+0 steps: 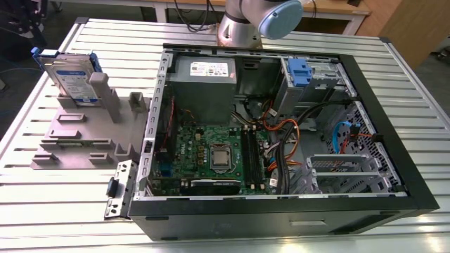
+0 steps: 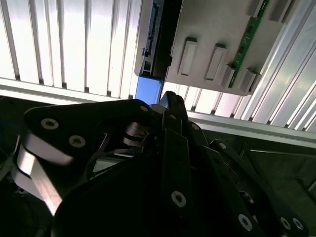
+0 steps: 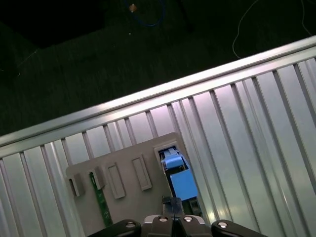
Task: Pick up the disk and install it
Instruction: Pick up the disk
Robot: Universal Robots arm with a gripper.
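Over the slatted metal table (image 3: 256,123), the closed pincer (image 3: 171,201) hangs above the disk (image 3: 181,182).

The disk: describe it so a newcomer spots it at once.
To the exterior view's left of the open computer case sits a grey slotted stand. The disk stands on edge at its far end. Unlike the grey power supply inside the case, it is silver, blue-and-white labelled, framed in bright blue plastic.

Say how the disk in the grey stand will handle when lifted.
The disk looks stiff, probably heavy for its size: metal body, blue frame. On edge in the grey stand, it may tip if nudged sideways.
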